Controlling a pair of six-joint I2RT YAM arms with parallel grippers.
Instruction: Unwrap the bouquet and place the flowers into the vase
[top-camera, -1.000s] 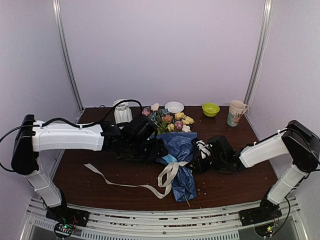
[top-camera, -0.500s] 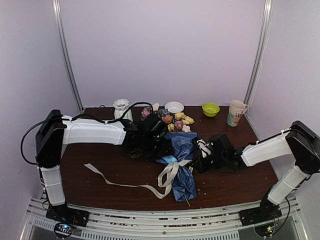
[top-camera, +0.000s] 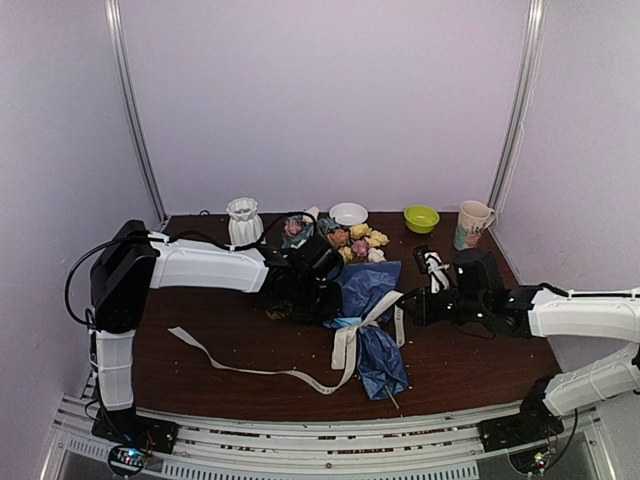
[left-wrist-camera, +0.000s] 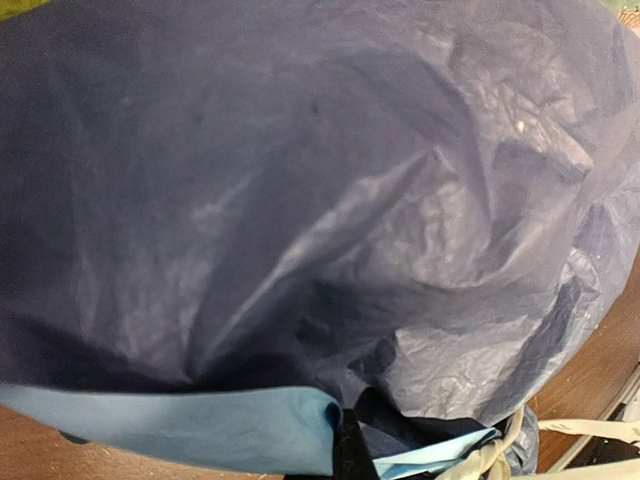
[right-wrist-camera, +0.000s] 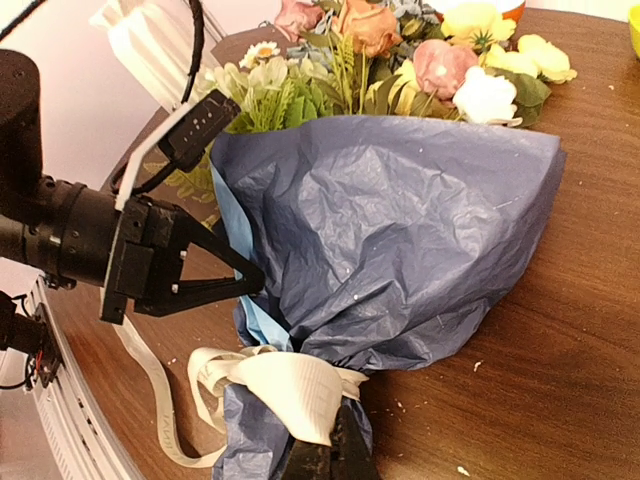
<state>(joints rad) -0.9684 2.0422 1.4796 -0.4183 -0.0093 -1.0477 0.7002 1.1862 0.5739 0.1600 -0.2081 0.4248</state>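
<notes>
None of the flowers (top-camera: 355, 240) has reached the vase (top-camera: 243, 220); the job sits at its opening step. The bouquet (top-camera: 365, 300) lies on its side in the middle of the table (top-camera: 480, 365), blooms toward the far edge and the wrapped stem end toward the near edge. The vase stands upright at the far left, well apart from the bouquet, with nothing standing in it. The blue paper (right-wrist-camera: 400, 230) is still gathered round the stems. The cream ribbon (right-wrist-camera: 290, 385) still cinches the neck in a knot, though one long tail trails loose across the table to the near left.

Both arms are on the bundle. The right gripper (right-wrist-camera: 335, 452), seen in its own wrist view, is clamped tight on the ribbon at the knot. From above, a strand runs taut from the knot toward it on the right. The left gripper (right-wrist-camera: 257, 282) is closed down to a point at the left edge of the wrap, where the light blue lining shows. It seems to have nipped that paper edge, but its own camera is smothered by paper, so how much it really holds I cannot say.

By my reckoning nearly everything remains. The knot has to be pulled free and the paper peeled open. Then the stems must be lifted out, carried to the far left and stood in the vase.
</notes>
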